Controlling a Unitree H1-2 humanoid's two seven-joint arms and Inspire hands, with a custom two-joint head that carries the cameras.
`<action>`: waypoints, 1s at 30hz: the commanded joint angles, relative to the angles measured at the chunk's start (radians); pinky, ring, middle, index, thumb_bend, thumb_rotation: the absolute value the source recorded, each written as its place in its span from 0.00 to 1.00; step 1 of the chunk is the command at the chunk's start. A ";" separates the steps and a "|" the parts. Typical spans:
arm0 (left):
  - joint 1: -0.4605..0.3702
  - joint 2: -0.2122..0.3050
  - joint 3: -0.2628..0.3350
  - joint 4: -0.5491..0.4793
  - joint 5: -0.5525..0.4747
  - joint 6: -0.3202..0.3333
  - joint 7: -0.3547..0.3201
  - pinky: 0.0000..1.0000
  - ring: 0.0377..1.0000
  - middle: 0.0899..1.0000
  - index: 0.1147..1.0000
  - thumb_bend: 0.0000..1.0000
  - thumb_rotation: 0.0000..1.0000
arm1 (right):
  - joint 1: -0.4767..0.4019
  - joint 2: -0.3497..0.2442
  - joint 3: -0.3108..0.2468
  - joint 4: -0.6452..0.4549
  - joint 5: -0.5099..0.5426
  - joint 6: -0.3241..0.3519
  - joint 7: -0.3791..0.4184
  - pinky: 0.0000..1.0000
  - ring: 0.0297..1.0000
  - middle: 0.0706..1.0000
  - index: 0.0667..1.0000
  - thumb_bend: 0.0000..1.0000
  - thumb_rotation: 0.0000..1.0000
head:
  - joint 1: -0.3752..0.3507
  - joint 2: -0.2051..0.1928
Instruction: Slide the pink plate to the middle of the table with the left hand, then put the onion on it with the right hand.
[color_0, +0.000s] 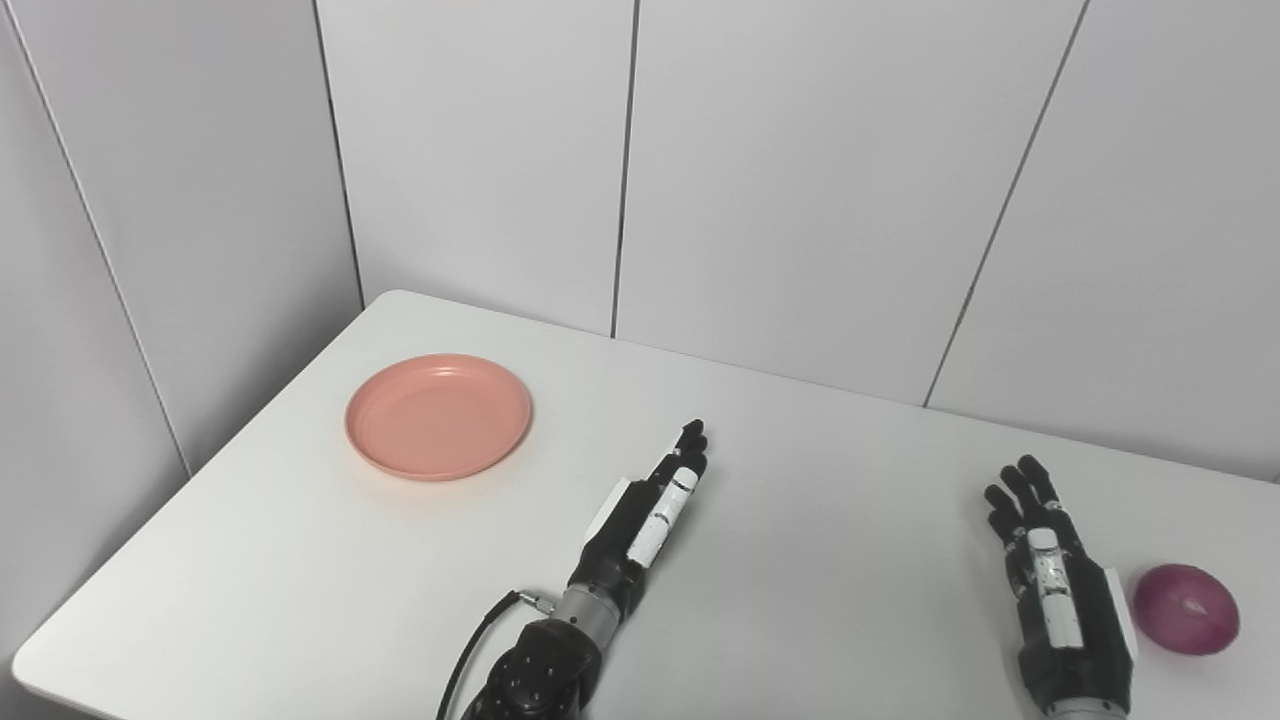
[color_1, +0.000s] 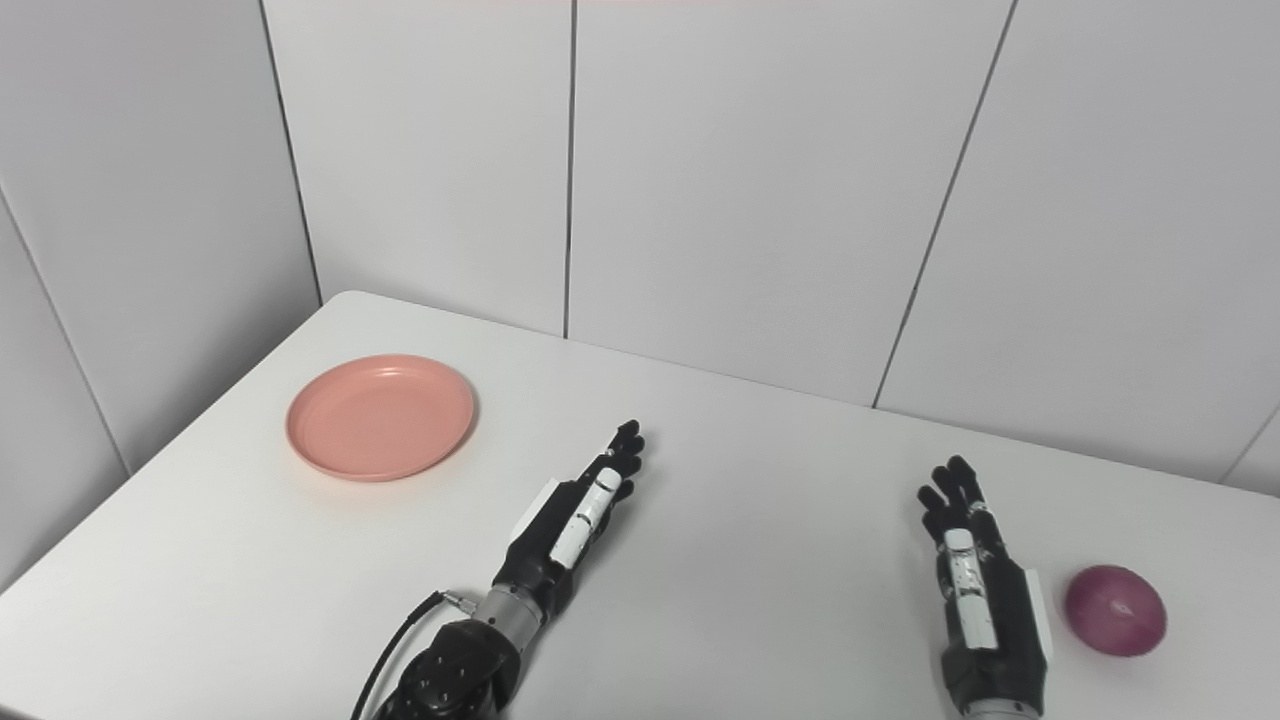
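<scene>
The pink plate (color_0: 438, 415) lies empty on the white table (color_0: 800, 470) at the far left. My left hand (color_0: 650, 515) rests near the table's middle, to the right of the plate and apart from it, fingers straight and open, holding nothing. The purple onion (color_0: 1186, 608) lies on the table at the near right. My right hand (color_0: 1055, 580) lies just left of the onion, not touching it, fingers spread and open. The same scene shows in the right eye view, with the plate (color_1: 380, 416) and the onion (color_1: 1115, 610).
Grey panel walls (color_0: 800, 180) close off the table's back and left sides. A black cable (color_0: 480, 640) runs along my left wrist. The table's back edge runs close behind the plate.
</scene>
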 joint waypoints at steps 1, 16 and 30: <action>0.013 -0.015 -0.007 0.050 0.005 -0.030 0.011 1.00 1.00 1.00 1.00 0.51 1.00 | 0.039 -0.007 -0.013 0.061 0.009 -0.047 0.018 0.94 0.91 0.91 0.92 0.53 0.71 | 0.001 -0.001; 0.016 -0.023 -0.031 0.030 0.056 -0.053 0.037 1.00 1.00 1.00 1.00 0.50 1.00 | 0.029 -0.015 -0.029 0.115 0.032 -0.067 0.038 0.94 0.91 0.91 0.92 0.55 0.71 | 0.045 -0.042; -0.018 -0.017 0.001 -0.076 -0.012 0.070 0.017 1.00 1.00 1.00 1.00 0.52 1.00 | 0.022 -0.035 -0.029 0.157 0.043 -0.088 0.072 0.99 0.93 0.93 0.94 0.51 0.75 | 0.060 -0.054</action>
